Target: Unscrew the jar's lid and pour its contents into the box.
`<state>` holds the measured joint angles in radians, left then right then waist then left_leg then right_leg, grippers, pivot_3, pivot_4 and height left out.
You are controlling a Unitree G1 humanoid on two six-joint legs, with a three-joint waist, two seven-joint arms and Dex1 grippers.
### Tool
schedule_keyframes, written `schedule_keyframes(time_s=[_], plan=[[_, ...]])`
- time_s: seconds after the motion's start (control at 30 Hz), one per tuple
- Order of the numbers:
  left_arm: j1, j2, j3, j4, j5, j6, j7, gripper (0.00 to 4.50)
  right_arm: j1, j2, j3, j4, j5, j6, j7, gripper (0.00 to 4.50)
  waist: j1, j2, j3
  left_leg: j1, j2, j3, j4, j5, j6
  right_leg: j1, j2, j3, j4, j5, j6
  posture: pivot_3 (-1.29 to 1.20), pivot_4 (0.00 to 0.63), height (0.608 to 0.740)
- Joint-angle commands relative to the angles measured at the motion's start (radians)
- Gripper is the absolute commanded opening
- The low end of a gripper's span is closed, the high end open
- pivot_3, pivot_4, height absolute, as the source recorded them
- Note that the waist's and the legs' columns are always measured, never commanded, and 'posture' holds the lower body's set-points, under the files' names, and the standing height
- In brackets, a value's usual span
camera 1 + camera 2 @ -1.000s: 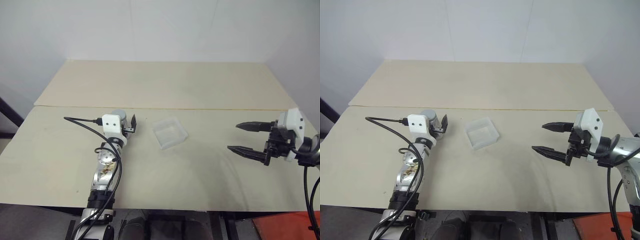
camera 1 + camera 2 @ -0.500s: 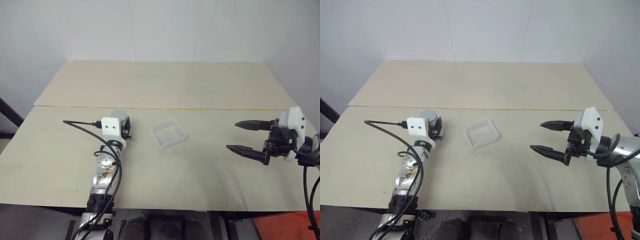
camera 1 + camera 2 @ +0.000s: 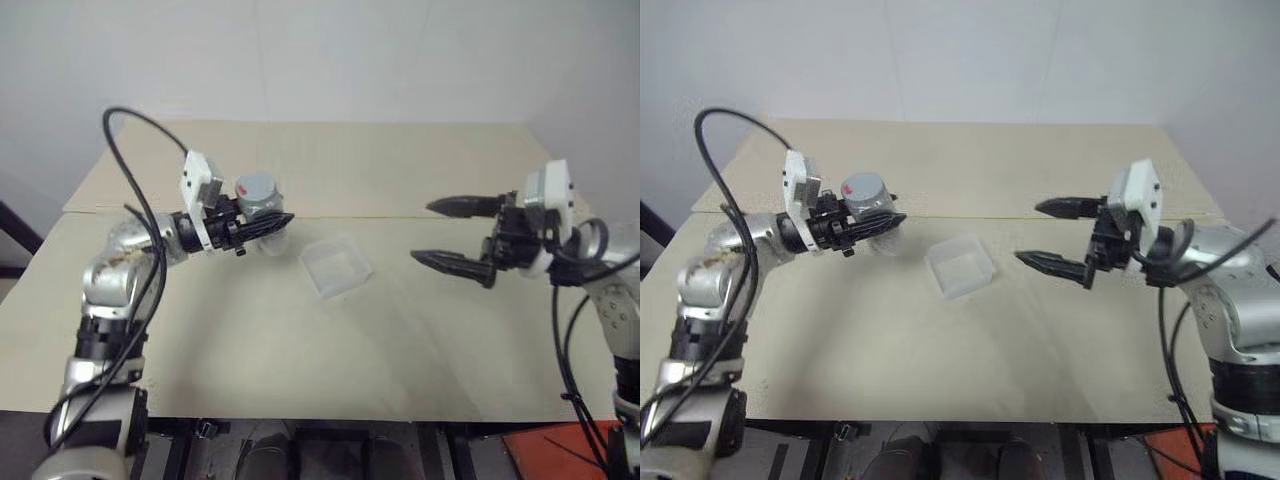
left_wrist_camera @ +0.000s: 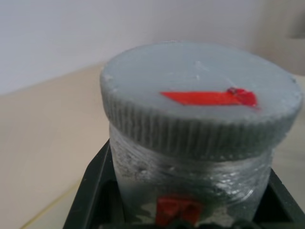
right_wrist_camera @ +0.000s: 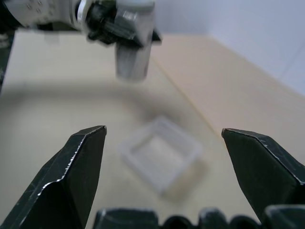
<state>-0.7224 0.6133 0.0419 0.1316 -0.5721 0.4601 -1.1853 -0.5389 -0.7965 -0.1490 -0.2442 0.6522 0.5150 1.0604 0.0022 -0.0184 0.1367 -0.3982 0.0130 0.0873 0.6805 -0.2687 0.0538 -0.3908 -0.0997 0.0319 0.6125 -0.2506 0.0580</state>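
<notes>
We hold jar (image 3: 262, 205) upright in clenched left jaws (image 3: 268, 226), lid (image 4: 200, 107) exposed; right jaws (image 3: 448, 235) spread wide facing it, ready to unscrew above box (image 3: 337, 266).

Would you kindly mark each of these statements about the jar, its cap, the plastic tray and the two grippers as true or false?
1. The left gripper is shut on the small silvery-grey jar, held off the table. True.
2. The flat grey ribbed lid has been removed from the jar. False: it sits on the jar's top, with a red mark on it.
3. The right gripper is open and holds nothing. True.
4. The shallow clear plastic box is held between the right gripper's fingers. False: it lies on the pale wooden table, between the two grippers.
5. The jar lies on its side. False: it is upright, lid uppermost.
</notes>
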Motion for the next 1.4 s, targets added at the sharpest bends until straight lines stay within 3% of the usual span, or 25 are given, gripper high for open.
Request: schedule_keyframes(time_s=[0.03, 0.3, 0.57, 1.4], plan=[[-0.093, -0.024, -0.048, 0.107, -0.019, -0.037, -0.198, 1.94, -0.086, 0.035, 0.037, -0.006, 0.031, 0.046, -0.023, 4.5, 0.002, 0.0, 0.0, 0.0, 0.0, 0.0, 0.0, 0.0, 0.0, 0.0, 0.0, 0.0, 0.0, 0.0, 0.0, 0.0, 0.15, 0.74], [-0.241, -0.144, -0.15, 0.337, 0.072, -0.185, -0.414, 1.94, -0.248, 0.162, 0.144, -0.014, 0.032, 0.179, -0.114, 4.5, -0.001, 0.0, 0.0, -0.009, -0.001, 0.0, 0.002, 0.0, 0.0, -0.01, 0.001, -0.002, 0.002, 0.0, 0.0, 0.0, 0.15, 0.74], [-0.287, -0.196, -0.181, 0.442, 0.148, -0.283, -0.41, 1.94, -0.324, 0.216, 0.215, -0.007, -0.011, 0.281, -0.209, 4.5, -0.015, 0.0, 0.0, -0.012, 0.0, 0.0, 0.002, 0.0, 0.0, -0.014, 0.001, -0.004, 0.005, 0.0, 0.0, 0.0, 0.15, 0.74], [-0.273, -0.215, -0.153, 0.42, 0.192, -0.276, -0.376, 1.94, -0.359, 0.304, 0.273, 0.019, -0.079, 0.288, -0.243, 4.5, -0.017, 0.0, 0.0, -0.011, 0.0, 0.0, 0.004, 0.0, 0.0, -0.016, -0.006, -0.02, 0.013, 0.0, 0.0, 0.0, 0.15, 0.74]])
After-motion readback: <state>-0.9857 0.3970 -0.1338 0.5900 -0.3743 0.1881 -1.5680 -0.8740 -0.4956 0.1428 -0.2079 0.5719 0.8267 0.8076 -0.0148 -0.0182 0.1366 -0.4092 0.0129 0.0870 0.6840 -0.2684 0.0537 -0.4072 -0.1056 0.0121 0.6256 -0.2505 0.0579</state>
